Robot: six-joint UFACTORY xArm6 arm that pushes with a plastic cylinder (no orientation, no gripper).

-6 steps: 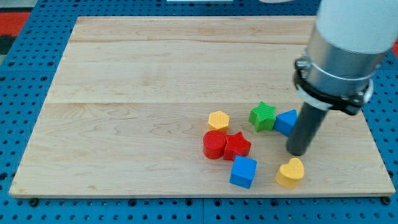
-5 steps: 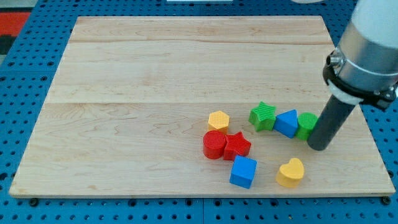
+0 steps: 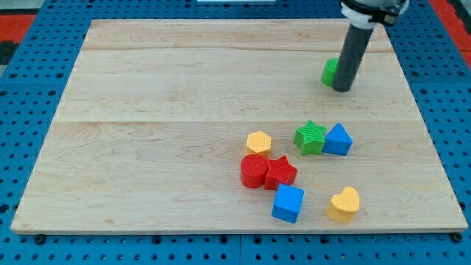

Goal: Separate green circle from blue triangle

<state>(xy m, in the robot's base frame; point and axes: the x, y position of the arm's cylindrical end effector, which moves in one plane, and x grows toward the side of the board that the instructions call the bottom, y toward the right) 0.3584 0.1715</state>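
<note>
Planks of pale, finely grained wood make up the board (image 3: 184, 96), which lies on a blue pegboard (image 3: 22, 147) dotted with holes. Between 2 and 3 o'clock from the board's middle my tip (image 3: 341, 89), the blunt lower end of a smooth dark cylindrical rod, rests against the green circle (image 3: 330, 71), which peeks out at the rod's 9 o'clock side and is largely hidden by it; the arm carries no jaws, only this rod, so nothing is being held. Well apart from that pair, toward 6 o'clock from the tip, sits the blue triangle (image 3: 338, 140), a matte wedge touching the green star (image 3: 310, 137) at its 9 o'clock. Near the star, at its 9 o'clock, lies the yellow hexagon (image 3: 258, 142), flat-topped and faceted. Just at the hexagon's 6 o'clock the red cylinder (image 3: 253, 171) and the red star (image 3: 280, 172) press side by side, the star to the cylinder's 3 o'clock. Just beside the red star, at about its 5 o'clock, stands the blue cube (image 3: 287, 202), sharp-edged, and at the cube's 3 o'clock, a little apart, is the yellow heart (image 3: 344, 204) with rounded lobes.
</note>
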